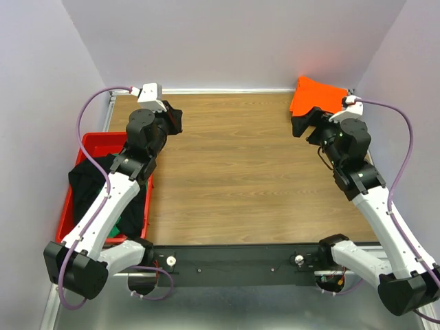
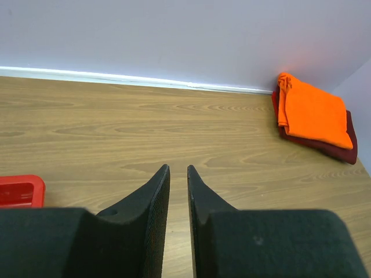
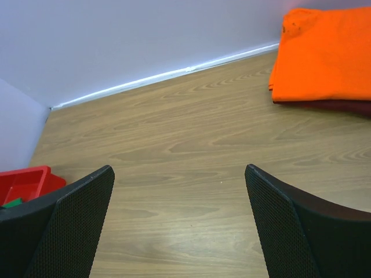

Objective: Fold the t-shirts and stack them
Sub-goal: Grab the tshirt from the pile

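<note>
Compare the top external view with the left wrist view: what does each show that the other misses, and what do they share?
Only the top view: the black t-shirt heaped over the red tray, with a patch of green t-shirt in it. Only the left wrist view: the maroon t-shirt plainly under the orange t-shirt, and the left claw close up, jaws narrowly apart, empty. Both: the orange t-shirt, part of the red tray, the wooden table.

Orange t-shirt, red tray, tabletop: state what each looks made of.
Orange t-shirt: soft matte cloth, folded with rounded edges.
Red tray: rigid plastic, smooth moulded rim, slight sheen.
Tabletop: wood grain, probably laminate; the flat, even surface leaves it open.
</note>
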Tool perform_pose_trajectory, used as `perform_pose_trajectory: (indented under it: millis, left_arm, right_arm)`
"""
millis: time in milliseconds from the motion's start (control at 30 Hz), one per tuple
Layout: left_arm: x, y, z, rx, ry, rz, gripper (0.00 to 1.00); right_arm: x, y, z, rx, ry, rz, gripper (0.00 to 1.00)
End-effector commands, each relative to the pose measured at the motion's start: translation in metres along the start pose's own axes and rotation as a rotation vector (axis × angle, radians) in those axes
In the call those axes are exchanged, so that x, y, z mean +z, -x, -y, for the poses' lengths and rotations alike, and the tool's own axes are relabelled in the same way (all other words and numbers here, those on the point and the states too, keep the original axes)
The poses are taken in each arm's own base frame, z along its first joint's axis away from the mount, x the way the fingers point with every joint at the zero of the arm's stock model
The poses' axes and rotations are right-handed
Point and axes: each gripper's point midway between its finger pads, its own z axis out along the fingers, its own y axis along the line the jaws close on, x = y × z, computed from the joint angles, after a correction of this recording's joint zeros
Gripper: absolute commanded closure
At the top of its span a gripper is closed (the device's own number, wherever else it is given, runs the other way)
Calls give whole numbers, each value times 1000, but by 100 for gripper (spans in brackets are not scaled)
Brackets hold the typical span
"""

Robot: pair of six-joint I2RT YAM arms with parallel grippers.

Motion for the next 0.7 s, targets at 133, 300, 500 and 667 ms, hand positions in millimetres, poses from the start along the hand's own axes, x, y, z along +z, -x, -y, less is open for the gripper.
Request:
perform_pose_trajectory:
  millis: [133, 300, 500, 667]
  left_arm:
    - [3, -4, -4, -13, 18, -5, 74]
    - [1, -1, -9, -26, 56, -7, 74]
    - [-10, -21, -46, -89, 267, -64, 72]
    - [-51, -60, -117, -199, 701, -160, 49]
  right_arm:
    - [-3, -20, 2, -25, 21, -54, 0]
    - [4, -40, 1, -28, 43, -117, 0]
    - [11, -69, -9, -12, 117, -226, 0]
    - [18, -96, -10, -5, 144, -315, 0]
